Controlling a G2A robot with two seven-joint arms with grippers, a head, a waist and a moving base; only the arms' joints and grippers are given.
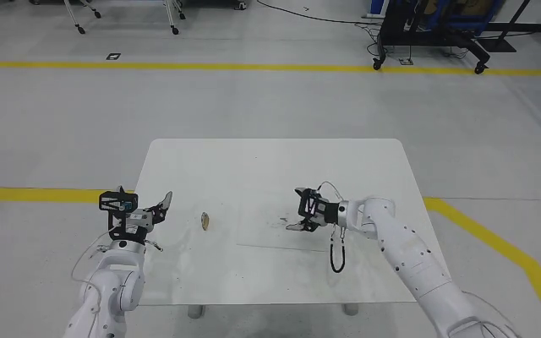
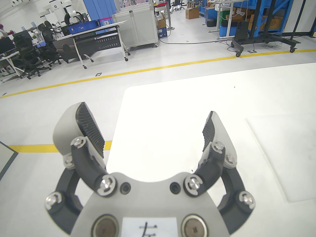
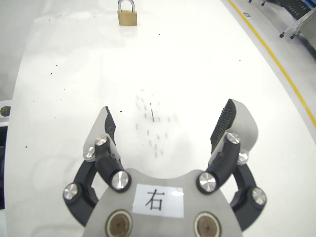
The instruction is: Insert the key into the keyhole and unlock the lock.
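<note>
R gripper (image 3: 169, 107) & L gripper (image 2: 148, 122): jaws released. We'd lower R over the thin sliver, prob. the key (image 3: 151, 112), pinch low; lock (image 3: 127, 15) well apart.

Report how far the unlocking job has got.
Done: nothing. The padlock stands on the table with its shackle closed. In hand: nothing; the left gripper and right gripper are both open and empty. To do: everything. A thin dark sliver ahead of the right fingers may be the key.
</note>
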